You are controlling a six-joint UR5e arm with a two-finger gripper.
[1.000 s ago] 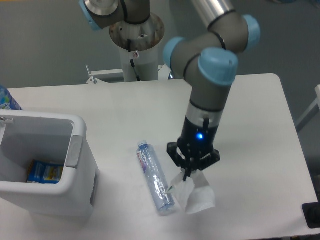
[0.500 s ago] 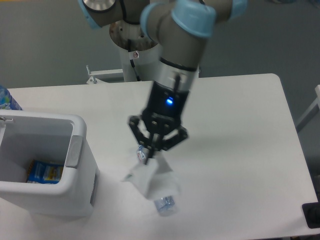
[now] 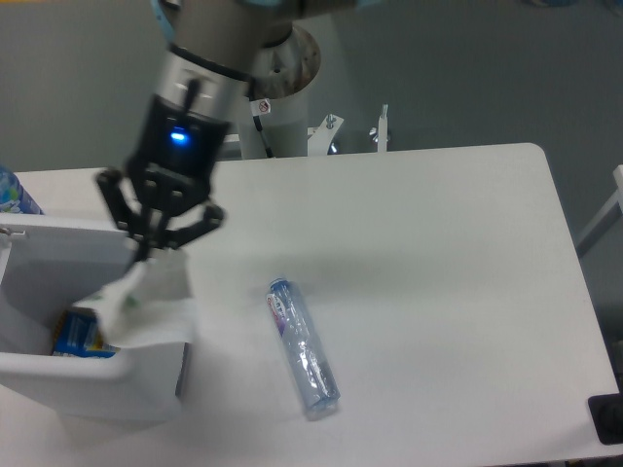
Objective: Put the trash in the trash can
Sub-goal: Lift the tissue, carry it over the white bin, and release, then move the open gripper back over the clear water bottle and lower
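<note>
My gripper (image 3: 144, 255) is shut on the crumpled translucent-white wrapper (image 3: 146, 309), which hangs below the fingers over the right rim of the trash can (image 3: 58, 370). The trash can is a boxy white-grey bin at the table's left front, with a blue item inside (image 3: 80, 333). The clear plastic bottle (image 3: 303, 346) with a bluish-purple label lies flat on the table, to the right of the can and apart from my gripper.
The arm's base column (image 3: 273, 88) stands behind the table's far edge. A blue-patterned object (image 3: 14, 193) peeks in at the left edge. A dark object (image 3: 607, 418) sits at the table's front right corner.
My gripper has carried the wrapper leftward from beside the bottle to above the can's right rim. The bottle has stayed in place.
</note>
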